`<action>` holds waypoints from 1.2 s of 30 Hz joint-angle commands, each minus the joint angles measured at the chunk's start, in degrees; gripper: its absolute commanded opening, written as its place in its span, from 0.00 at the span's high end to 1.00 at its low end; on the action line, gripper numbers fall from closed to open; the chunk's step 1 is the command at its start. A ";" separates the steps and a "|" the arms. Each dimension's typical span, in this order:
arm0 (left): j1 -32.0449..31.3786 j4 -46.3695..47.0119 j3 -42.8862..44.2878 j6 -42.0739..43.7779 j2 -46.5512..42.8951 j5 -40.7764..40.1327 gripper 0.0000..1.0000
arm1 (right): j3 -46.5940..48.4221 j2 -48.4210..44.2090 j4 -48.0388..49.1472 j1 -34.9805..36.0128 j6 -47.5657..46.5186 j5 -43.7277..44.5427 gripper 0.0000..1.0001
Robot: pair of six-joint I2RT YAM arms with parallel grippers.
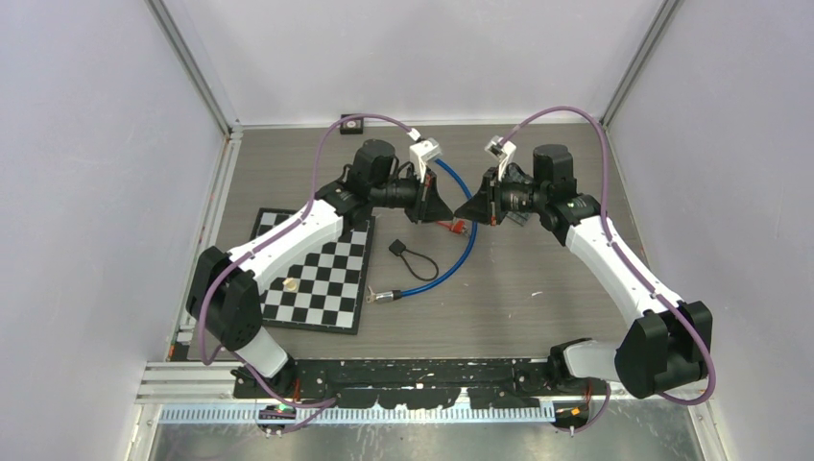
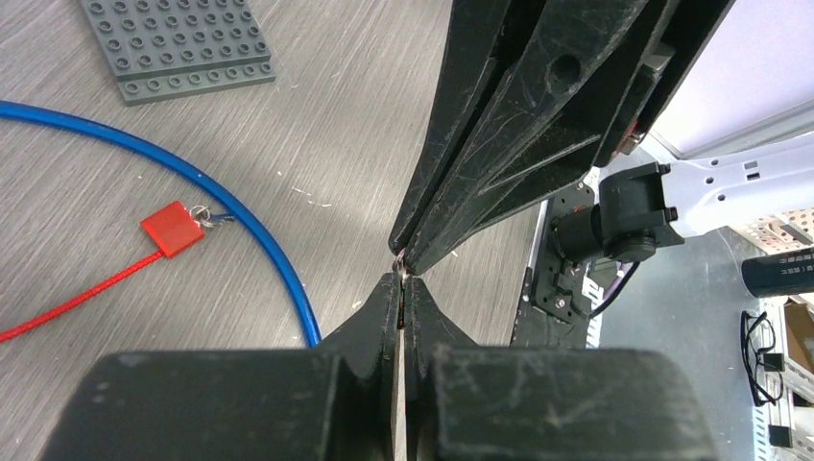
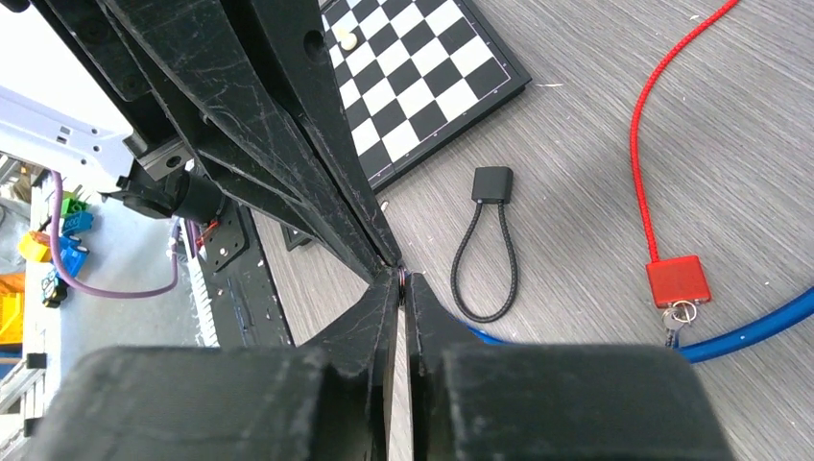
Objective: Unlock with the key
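Tiny silver key (image 3: pixel 677 317) on a red tag (image 3: pixel 678 280) lies by the blue cable (image 3: pixel 749 331) on the grey wood-grain worktop (image 3: pixel 576 115), pale walls (image 1: pixel 96 192) all round. Meanwhile left jaws and right jaws are both shut, tip to tip.

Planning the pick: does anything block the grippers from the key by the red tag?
Nothing visible does. The key lies uncovered on the table against the blue cable; left gripper and right gripper hover shut, tip to tip.

a robot lab test cell: plain white walls (image 1: pixel 86 192) on aluminium frame posts (image 1: pixel 192 65) enclose a grey table (image 1: pixel 538 317).
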 commanded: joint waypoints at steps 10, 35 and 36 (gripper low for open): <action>0.16 5.54 -6.53 5.50 -8.08 5.13 1.00 | -1.30 -4.34 0.88 -2.97 -2.92 -2.89 0.41; 0.71 26.36 -15.60 -1.66 -10.14 13.95 1.00 | -5.74 0.01 13.40 1.02 5.96 -20.16 0.58; 0.95 27.02 -15.93 -2.00 -10.19 13.61 1.00 | -5.74 -0.08 13.34 1.00 5.92 -20.31 0.58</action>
